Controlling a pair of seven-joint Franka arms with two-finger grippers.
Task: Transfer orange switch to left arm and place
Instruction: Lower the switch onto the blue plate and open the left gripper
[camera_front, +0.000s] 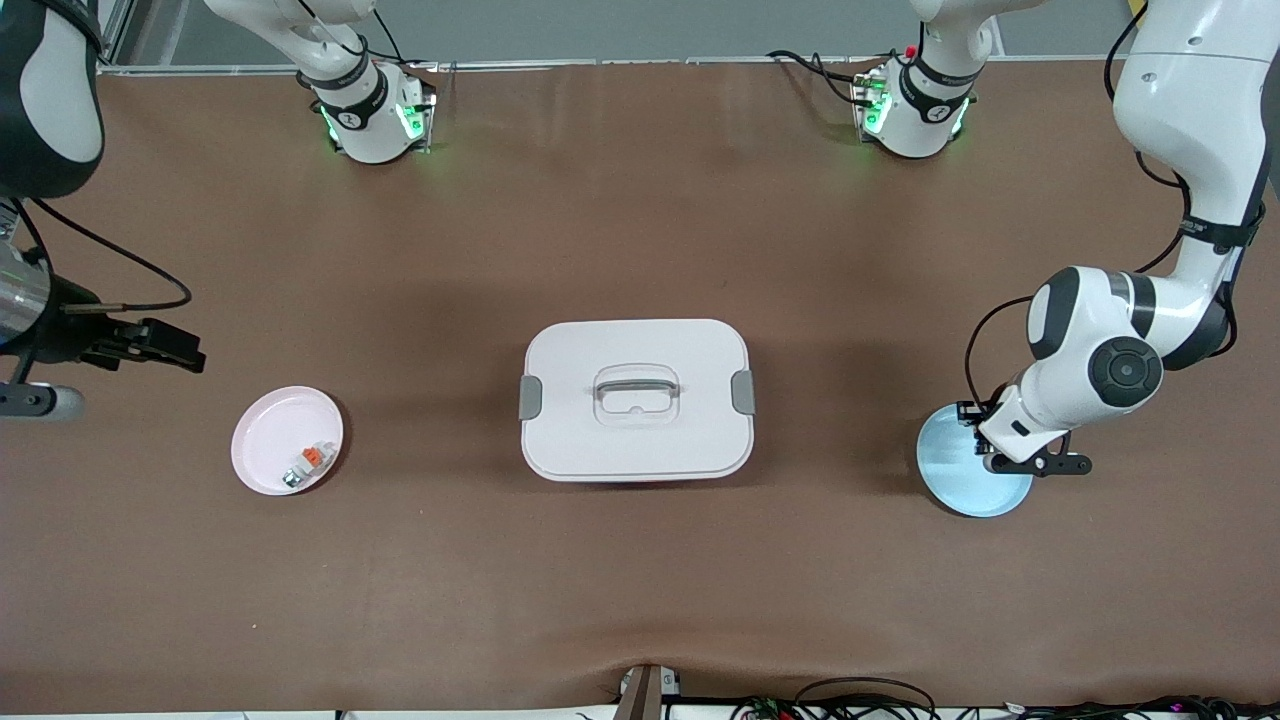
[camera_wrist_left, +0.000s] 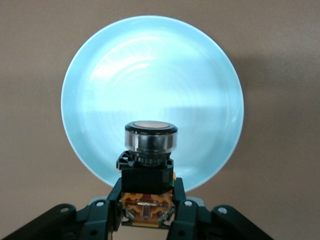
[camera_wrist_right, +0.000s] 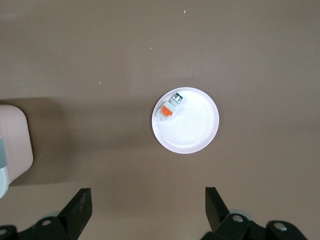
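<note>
The orange switch, a black body with a metal-ringed round button and an orange base, is clamped between the fingers of my left gripper. That gripper hangs low over the light blue plate at the left arm's end of the table. My right gripper stands open and holds nothing, above bare table beside the pink plate at the right arm's end. The large white box with grey latches sits shut in the middle of the table, between the two plates.
A small white-grey part with an orange tab lies on the pink plate. One corner of the box shows in the right wrist view. Brown table surface runs all round the box.
</note>
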